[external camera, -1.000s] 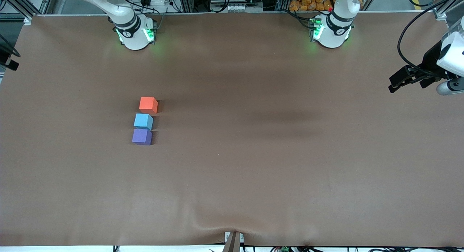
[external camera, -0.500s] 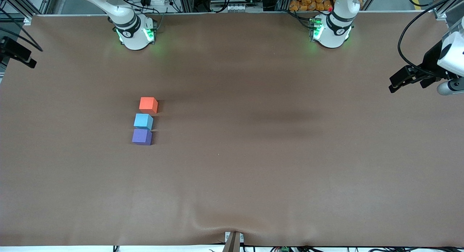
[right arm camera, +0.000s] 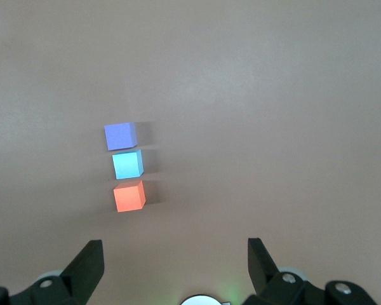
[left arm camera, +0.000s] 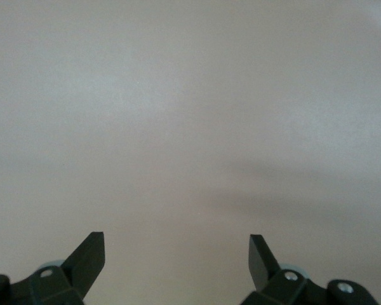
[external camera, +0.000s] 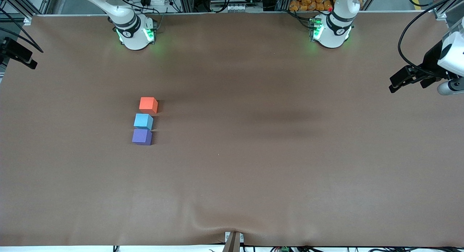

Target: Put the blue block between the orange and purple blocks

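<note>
Three cubes, one row, on the brown table cover [external camera: 253, 172], toward the right arm's end of the table.

Item 1: blue block [external camera: 143, 121], light sky-blue, matte. It sits between the other two, touching or all but touching the purple one, with a slim gap to the orange one. By the layout, the placement looks already done.

Item 2: orange block [external camera: 148, 104], farther from the front camera than the blue.

Item 3: purple block [external camera: 142, 136], nearer to the front camera than the blue.

Handling, judged by look only: the blue block seems light and stiff enough to keep its shape, with a matte skin unlikely to slip and no sign of fragility. Best hold would be on the two free side faces, those not facing its neighbours, jaws coming down from above.

Right gripper [right arm camera: 175, 254]: fingers spread wide, nothing between them, raised at the table's edge by the right arm's end. In its wrist view the row lies ahead of the fingertips, well clear of them.

Left gripper [left arm camera: 176, 248]: fingers spread wide, empty, over bare cover well apart from the row; this arm waits.

Containers: none seen, so no contents to list.
</note>
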You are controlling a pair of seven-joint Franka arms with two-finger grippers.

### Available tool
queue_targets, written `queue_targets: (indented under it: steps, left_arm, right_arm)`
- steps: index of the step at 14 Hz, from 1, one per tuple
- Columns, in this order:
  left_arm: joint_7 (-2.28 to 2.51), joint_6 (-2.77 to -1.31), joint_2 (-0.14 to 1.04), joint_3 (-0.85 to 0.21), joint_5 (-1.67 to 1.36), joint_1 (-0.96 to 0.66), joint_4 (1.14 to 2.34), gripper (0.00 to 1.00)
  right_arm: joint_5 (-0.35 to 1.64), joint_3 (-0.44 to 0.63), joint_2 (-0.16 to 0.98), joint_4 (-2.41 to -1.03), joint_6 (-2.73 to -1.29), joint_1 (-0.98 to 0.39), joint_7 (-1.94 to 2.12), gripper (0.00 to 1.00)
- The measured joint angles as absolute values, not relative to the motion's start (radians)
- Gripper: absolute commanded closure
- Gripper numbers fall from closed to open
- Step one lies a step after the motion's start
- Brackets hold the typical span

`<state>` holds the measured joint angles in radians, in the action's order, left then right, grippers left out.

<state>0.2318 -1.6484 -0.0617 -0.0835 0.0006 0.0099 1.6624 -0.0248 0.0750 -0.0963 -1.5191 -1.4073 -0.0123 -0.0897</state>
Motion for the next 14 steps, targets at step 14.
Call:
queue_targets:
  steps: [14]
  left_arm:
    - [0.232, -1.541, -0.091, -0.082, 0.001, 0.010, 1.603, 0.00]
  right_arm:
    - [-0.025, 0.074, -0.094, -1.514, -1.427, -0.012, -0.090, 0.00]
